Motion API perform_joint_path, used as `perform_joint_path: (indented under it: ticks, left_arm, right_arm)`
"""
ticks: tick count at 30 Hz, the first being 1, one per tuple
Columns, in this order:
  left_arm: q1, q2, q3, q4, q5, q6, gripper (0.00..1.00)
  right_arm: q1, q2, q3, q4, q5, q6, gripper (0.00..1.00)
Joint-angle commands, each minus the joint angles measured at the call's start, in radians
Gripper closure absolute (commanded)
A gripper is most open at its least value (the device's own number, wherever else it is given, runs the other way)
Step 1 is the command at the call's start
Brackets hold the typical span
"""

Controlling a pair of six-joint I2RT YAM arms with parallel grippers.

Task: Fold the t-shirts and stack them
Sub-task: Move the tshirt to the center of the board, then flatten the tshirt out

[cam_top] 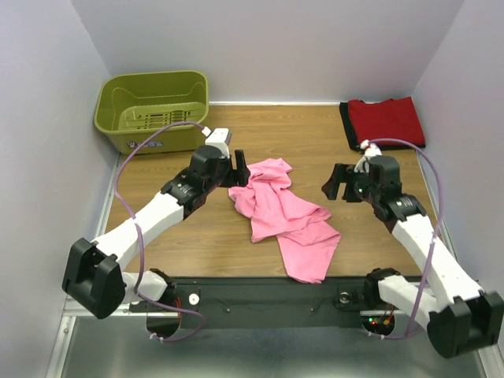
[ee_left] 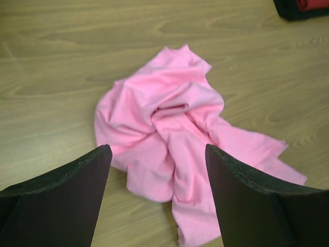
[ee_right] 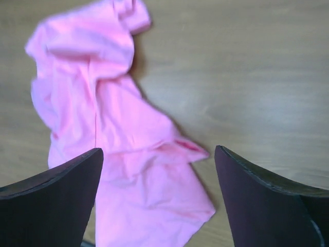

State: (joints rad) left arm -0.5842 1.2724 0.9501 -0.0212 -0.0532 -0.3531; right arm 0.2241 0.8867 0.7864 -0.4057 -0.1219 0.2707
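We have the pink t-shirt [cam_top: 285, 214] lying crumpled in the middle of the table [cam_top: 197, 236], its long tail running toward the near edge. The left gripper [cam_top: 240, 167] has its jaws spread with nothing between them, just beside the bunched far-left part of the shirt. The right gripper [cam_top: 332, 183] is also wide apart and empty, near the shirt's right side but not touching it.

The cloth is twisted and layered, so a pinch could catch several layers instead of a single hem, and the shirt would then lift as a rope rather than spread flat. We cannot tell from these views where the collar or sleeves lie, so we might pick mismatched corners and tighten the twist. Dragging the shirt nearer could let the tail slip off the near edge.

The red t-shirt [cam_top: 386, 120] sits folded at the far right corner on a black one [cam_top: 345, 126] that shows only as an edge, and a careless placement could upset that pile.

The table is smooth wood grain, with pale walls close on three sides. An olive-green basket [cam_top: 153, 110] stands at the far left corner.
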Motion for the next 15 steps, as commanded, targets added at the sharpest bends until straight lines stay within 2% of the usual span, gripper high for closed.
perform_joint_path:
  ticks: [1, 6, 10, 15]
  left_arm:
    - [-0.029, -0.071, -0.062, 0.023, 0.049, -0.021, 0.17]
    - [-0.072, -0.027, -0.123, -0.022, 0.137, -0.131, 0.2]
    - [-0.104, 0.077, -0.096, -0.114, 0.187, -0.153, 0.21]
    - [-0.144, 0.175, -0.06, -0.149, 0.193, -0.149, 0.21]
  right_arm:
    - [0.009, 0.107, 0.007, -0.056, -0.22, 0.022, 0.09]
    - [0.012, 0.256, -0.004, -0.054, -0.268, 0.002, 0.26]
    - [0.037, 0.34, 0.019, -0.05, -0.262, -0.004, 0.32]
    - [0.07, 0.405, 0.033, -0.027, -0.207, -0.014, 0.32]
